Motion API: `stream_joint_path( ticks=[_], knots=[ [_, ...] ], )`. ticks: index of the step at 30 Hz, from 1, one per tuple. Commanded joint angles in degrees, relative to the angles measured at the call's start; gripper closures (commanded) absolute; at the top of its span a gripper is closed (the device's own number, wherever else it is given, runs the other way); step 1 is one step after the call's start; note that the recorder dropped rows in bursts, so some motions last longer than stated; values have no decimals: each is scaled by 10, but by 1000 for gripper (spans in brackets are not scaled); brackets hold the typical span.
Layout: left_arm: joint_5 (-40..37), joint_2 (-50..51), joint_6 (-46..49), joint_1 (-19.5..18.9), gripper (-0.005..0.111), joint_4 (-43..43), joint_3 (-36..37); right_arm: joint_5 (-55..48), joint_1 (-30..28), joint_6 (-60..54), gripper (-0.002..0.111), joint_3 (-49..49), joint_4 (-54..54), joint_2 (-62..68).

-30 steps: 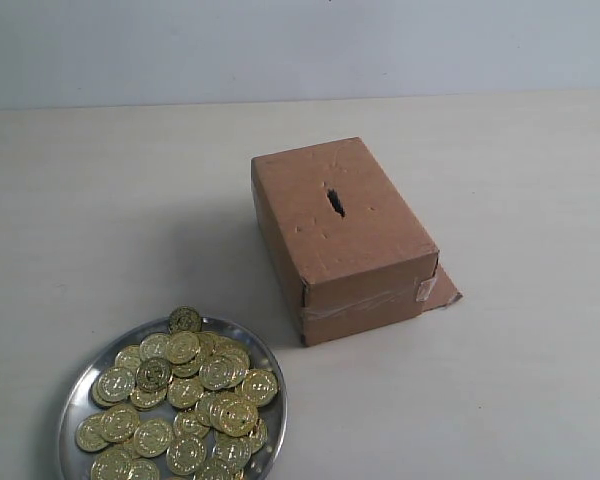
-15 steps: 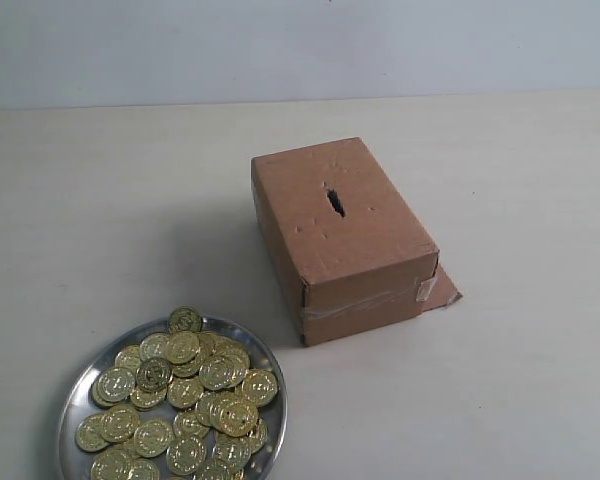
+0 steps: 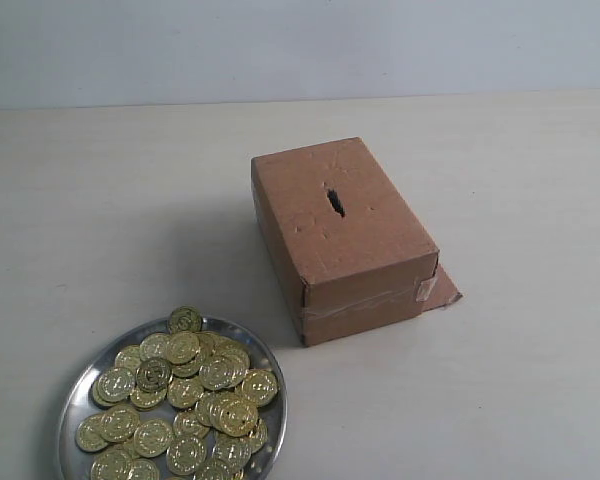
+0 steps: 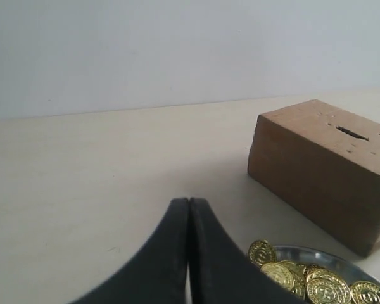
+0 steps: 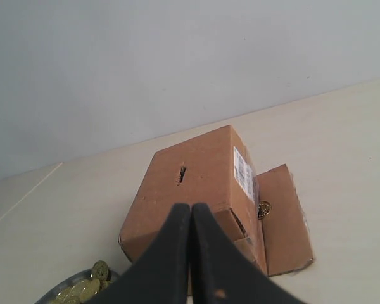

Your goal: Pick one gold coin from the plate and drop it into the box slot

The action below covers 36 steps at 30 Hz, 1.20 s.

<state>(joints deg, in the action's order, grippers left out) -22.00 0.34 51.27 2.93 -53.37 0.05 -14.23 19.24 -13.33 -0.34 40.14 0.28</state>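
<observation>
The silver plate (image 3: 78,394) sits at the front left, heaped with gold coins (image 3: 185,392); one coin (image 3: 185,320) leans on its far rim. The brown cardboard box (image 3: 355,255) stands in the middle, with the dark slot (image 3: 335,201) in its top. Neither gripper shows in the exterior view. In the left wrist view my left gripper (image 4: 189,202) is shut and empty, beside the plate (image 4: 316,253), with the box (image 4: 316,177) beyond. My right gripper (image 5: 191,208) is shut and empty, raised in front of the box.
A cardboard flap (image 3: 442,288) sticks out along the table at the box's taped end. In the right wrist view a single gold coin (image 5: 263,209) lies on that flap (image 5: 282,221) against the box. The pale table (image 3: 130,200) reaches back to a plain wall.
A small dark tip at the left edge of the exterior view has gone out of sight. The plate, coins and box have not moved.
</observation>
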Motion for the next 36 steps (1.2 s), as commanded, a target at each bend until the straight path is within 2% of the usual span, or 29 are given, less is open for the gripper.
stream_joint_path(
  ticks=[1, 6, 10, 13, 17, 20, 24, 36],
  knots=[
    [-2, -3, -12, 0, 107, 1, -1, -2, 0, 0, 108, 3, 0, -3],
    [1, -3, -18, 8, 107, 1, -1, -2, 0, 0, 108, 3, 0, -3],
    [31, -3, -76, 20, 107, 25, -1, -2, 0, 0, 108, 3, 0, -3],
    [59, -3, -192, 22, 107, 109, -1, -2, 0, 0, 108, 3, 0, -3],
    [75, -3, -421, 22, 107, 302, -1, -2, 0, 0, 108, 3, 0, -3],
    [62, -3, -524, 22, 107, 415, -1, -2, 0, 0, 108, 3, 0, -3],
    [20, -3, -536, 22, 107, 468, -1, -2, 0, 0, 108, 3, 0, -3],
    [17, -3, -532, 3, 107, 486, -1, -2, 0, 0, 108, 3, 0, -3]
  ],
)
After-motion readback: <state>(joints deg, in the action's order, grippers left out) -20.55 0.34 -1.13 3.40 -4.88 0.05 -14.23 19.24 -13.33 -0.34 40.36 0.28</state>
